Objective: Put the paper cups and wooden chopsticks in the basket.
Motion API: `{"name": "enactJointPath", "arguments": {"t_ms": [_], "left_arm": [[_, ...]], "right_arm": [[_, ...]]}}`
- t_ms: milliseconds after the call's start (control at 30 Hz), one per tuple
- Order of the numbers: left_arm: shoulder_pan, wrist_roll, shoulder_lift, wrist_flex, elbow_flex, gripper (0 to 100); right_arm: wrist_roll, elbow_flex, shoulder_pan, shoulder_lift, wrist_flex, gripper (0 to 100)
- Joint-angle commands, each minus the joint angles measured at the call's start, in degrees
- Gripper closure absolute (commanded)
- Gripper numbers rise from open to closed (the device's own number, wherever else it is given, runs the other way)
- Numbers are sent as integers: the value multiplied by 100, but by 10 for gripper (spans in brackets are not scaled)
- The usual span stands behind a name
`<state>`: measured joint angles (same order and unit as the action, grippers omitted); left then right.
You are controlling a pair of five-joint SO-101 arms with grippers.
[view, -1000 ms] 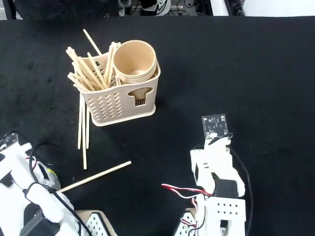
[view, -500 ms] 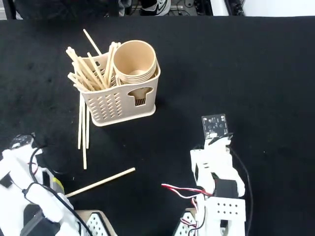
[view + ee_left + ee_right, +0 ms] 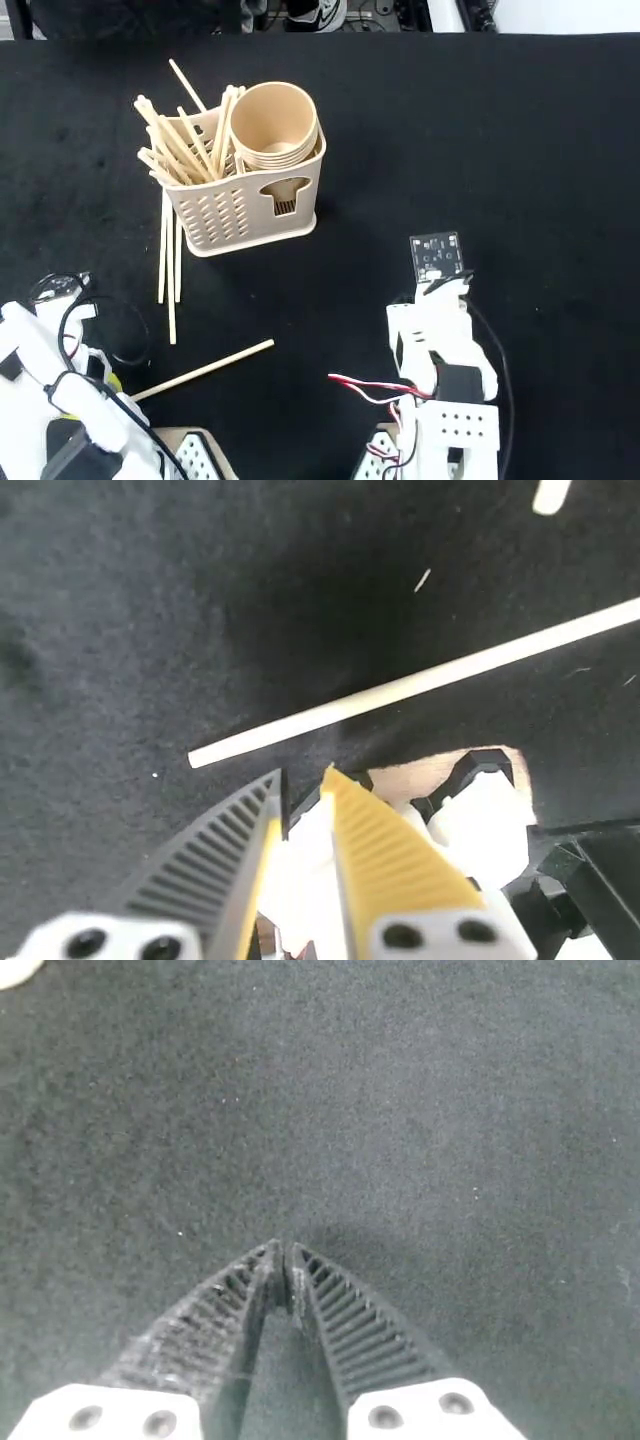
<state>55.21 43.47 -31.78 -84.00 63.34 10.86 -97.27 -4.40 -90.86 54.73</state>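
Holding stacked paper cups (image 3: 273,120) and chopsticks (image 3: 180,140), the basket (image 3: 245,205) stands; left hand (image 3: 302,773) slightly parted, right hand (image 3: 283,1250) closed.

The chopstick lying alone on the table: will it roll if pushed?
The lone chopstick looks thin and round, so a sideways push would probably roll it. It looks straight and wooden, so likely stiff and light. Lying flat on the table, it may be fiddly to pinch.

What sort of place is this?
Most likely a robotics test bench: the left arm and right arm, small and white with loose wires, sit at a black table, and the basket of chopsticks and paper cups looks like practice props.
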Motion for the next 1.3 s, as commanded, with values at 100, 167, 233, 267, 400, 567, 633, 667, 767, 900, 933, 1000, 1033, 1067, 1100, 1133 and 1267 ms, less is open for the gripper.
{"name": "enactJointPath", "arguments": {"t_ms": [100, 167, 233, 267, 400, 567, 633, 667, 767, 900, 933, 1000, 1033, 1067, 1100, 1133, 1267], "left_arm": [[901, 35, -9, 334, 224, 920], [998, 26, -9, 791, 567, 920], [1033, 18, -70, 1020, 690, 920], [1007, 18, -18, 1055, 690, 920], [998, -220, -18, 1064, 681, 920], [734, -1116, -18, 1679, 576, 920], [488, -1705, -18, 1793, 470, 920], [312, -1969, -18, 1802, 391, 920], [-136, -2760, -53, 1758, 110, 920], [-488, -3780, -79, 1697, -444, 920], [-541, -3895, -79, 1565, -620, 920], [-629, -3956, -79, 1134, -1024, 920], [-655, -3956, -79, 870, -1244, 920], [-664, -3974, -79, 633, -1455, 920], [-664, -3974, -79, 475, -1631, 920], [-664, -3982, -62, 422, -1754, 920], [-620, -4360, -44, 695, -1763, 920]], "right_arm": [[26, 13, 53, -57, 18, 986], [26, 13, 53, -57, 18, 986], [26, 13, 53, -57, 18, 986], [26, 13, 53, -57, 18, 986], [26, 13, 53, -57, 18, 986], [26, 13, 53, -57, 18, 986], [26, 13, 53, -57, 18, 986], [26, 13, 53, -57, 18, 986], [26, 13, 62, -57, 18, 986], [26, 13, 62, -57, 18, 986], [26, 13, 62, -57, 18, 986], [26, 13, 62, -57, 18, 986], [26, 13, 62, -57, 18, 986], [26, 13, 62, -57, 18, 986], [26, 13, 62, -57, 18, 986], [26, 13, 62, -57, 18, 986], [26, 13, 62, -57, 18, 986]]}}
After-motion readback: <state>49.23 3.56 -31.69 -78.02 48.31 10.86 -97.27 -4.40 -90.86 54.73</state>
